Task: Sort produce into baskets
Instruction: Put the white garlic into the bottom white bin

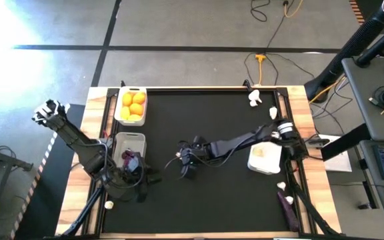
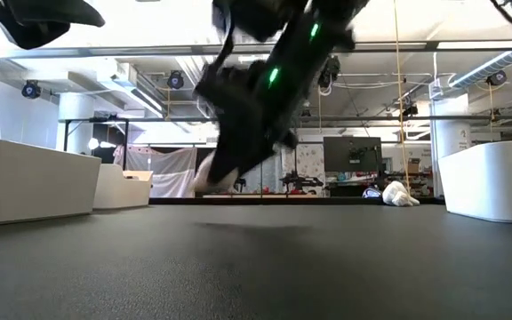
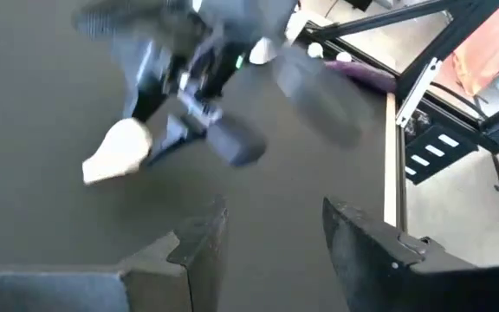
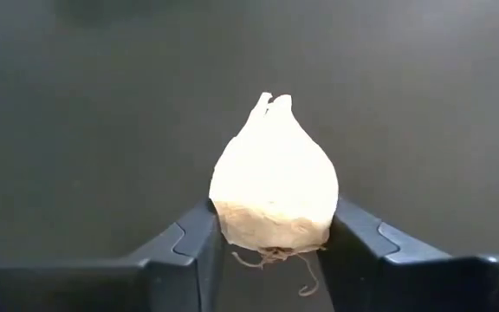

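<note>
Leftward, the left gripper [image 1: 141, 179] is held partly open and empty beside the bin of eggplants [image 1: 129, 151]. At the mat's [image 1: 212, 120] centre, a garlic bulb [image 4: 274, 180] is clamped between the right gripper's [image 1: 187, 160] fingers [image 4: 189, 247].

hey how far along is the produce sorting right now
Partly done. Oranges fill one basket, an eggplant lies in a second, and the third basket holds garlic. In hand: the right end effector is closed on a garlic bulb mid-table. The left end effector is open and empty. Left: two garlic bulbs at the far right corner, plus garlic and an eggplant along the right edge.
</note>
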You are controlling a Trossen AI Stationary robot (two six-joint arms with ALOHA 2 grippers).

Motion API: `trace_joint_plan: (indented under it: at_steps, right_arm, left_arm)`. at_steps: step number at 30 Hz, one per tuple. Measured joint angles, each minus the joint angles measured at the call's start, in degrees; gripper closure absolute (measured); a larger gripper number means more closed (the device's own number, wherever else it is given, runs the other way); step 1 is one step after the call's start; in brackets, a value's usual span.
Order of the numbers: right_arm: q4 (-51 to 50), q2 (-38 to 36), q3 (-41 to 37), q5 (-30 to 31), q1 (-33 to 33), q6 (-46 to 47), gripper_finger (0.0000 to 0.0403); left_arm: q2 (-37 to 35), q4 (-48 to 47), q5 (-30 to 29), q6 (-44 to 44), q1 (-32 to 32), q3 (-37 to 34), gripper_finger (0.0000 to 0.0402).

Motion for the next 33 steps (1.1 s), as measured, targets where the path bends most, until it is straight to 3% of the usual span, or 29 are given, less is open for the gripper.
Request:
trace_joint_plan:
  at_steps: [4, 8, 12, 16, 20, 24, 33]
  right_arm:
    - [-12.3, -8.4, 0.0, -0.2, 0.9, -0.3, 0.0269]
    - [-31.6, -18.4, -0.2, 3.2, 3.7, 3.4, 0.0266]
    - [-52.1, -27.7, -2.4, 6.1, 7.2, 16.5, 0.0266]
    - [-63.6, -36.2, -9.1, 4.2, 10.2, 34.4, 0.0266]
    - [-63.1, -43.5, -20.1, -0.8, 10.5, 49.3, 0.0266]
    - [-61.0, -46.5, -31.2, -4.8, 8.1, 55.7, 0.0266]
    - [-48.5, -46.4, -42.2, -5.9, -0.9, 46.8, 0.0238]
  left_arm:
    - [-0.2, 0.0, 0.2, -0.8, 0.0, 0.0, 0.0233]
    - [-0.5, 0.1, 0.2, -1.0, 0.0, 0.0, 0.0233]
    - [-0.5, 0.2, -0.3, -0.5, 0.1, 0.0, 0.0233]
    - [-0.5, 1.2, -1.7, 2.5, 0.2, 0.0, 0.0233]
    - [-0.5, 3.1, -1.8, 6.9, 0.6, 0.0, 0.0233]
    - [-0.5, 5.2, -3.5, 8.2, 1.1, 0.0, 0.0233]
    - [-0.5, 7.2, -4.7, 8.1, 1.1, 0.0, 0.0233]
